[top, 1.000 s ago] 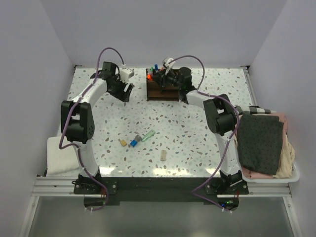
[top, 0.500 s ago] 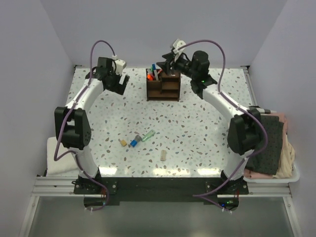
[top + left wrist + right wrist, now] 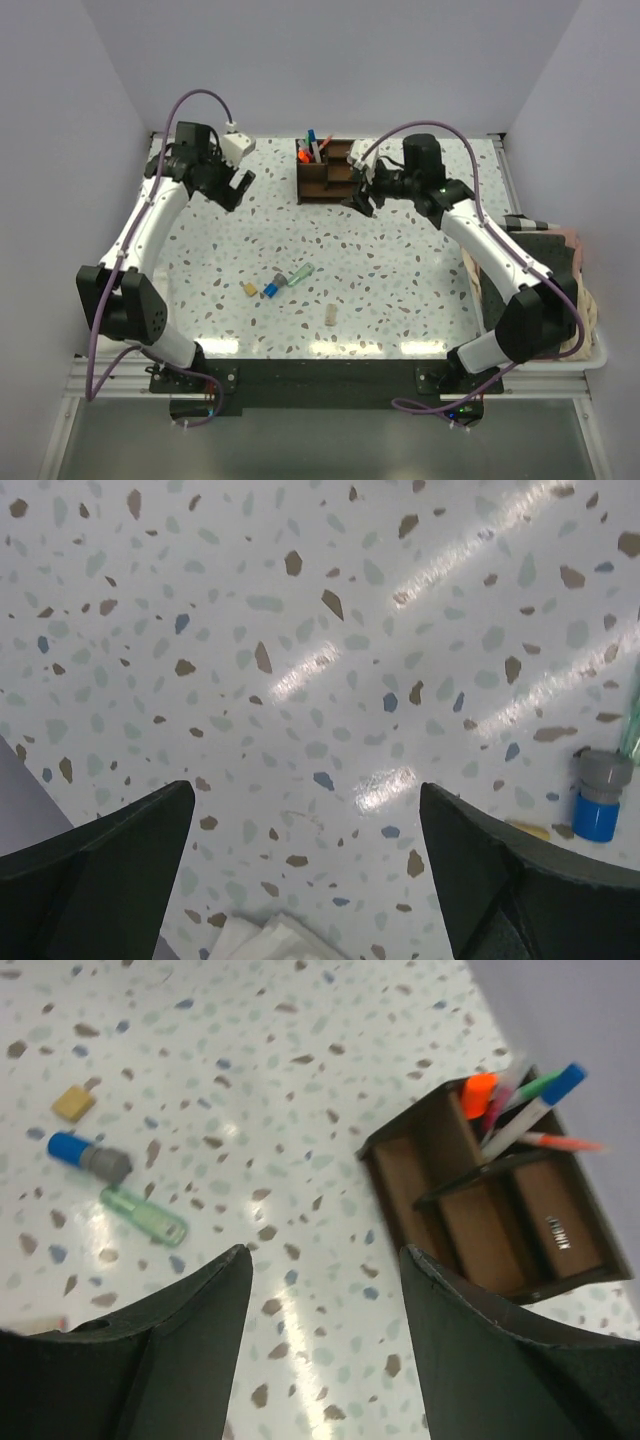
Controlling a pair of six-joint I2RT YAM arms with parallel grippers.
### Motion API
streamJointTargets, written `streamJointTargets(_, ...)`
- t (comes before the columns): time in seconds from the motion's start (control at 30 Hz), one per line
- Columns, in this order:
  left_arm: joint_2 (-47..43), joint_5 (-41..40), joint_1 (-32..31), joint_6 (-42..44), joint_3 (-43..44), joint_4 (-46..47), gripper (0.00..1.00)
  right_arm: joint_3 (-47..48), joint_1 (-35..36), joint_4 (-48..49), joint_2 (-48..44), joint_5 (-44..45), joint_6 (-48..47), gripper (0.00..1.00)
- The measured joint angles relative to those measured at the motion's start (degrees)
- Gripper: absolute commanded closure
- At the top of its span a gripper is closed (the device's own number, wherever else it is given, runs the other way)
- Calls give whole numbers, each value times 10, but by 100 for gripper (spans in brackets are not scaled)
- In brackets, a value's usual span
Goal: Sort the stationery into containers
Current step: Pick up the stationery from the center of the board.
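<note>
We see left gripper spread wide, empty over table; right gripper parted, holding nothing, near organizer.

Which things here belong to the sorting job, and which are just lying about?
Job:
organizer
pens standing in it
green marker
blue-capped piece
tan block
second tan block

Lying about:
white cloth
cloth pile

Left tool, spread wide, hangs above speckled table well away from blue-capped piece.
</note>
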Motion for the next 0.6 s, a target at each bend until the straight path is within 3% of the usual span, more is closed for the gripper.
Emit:
streamJointTargets(0.13, -32, 3, 0, 48, -35, -61, 0, -8, 13, -91, 2, -12, -59, 22)
streamJointTargets(0.4, -141, 31, 0, 120, -182, -73, 0, 31, 136, -234, 63, 54, -176, 23)
streamJointTargets(0.6, -157, 43, 12, 98, -228, -62, 0, 38, 148, -279, 86, 58, -243, 24)
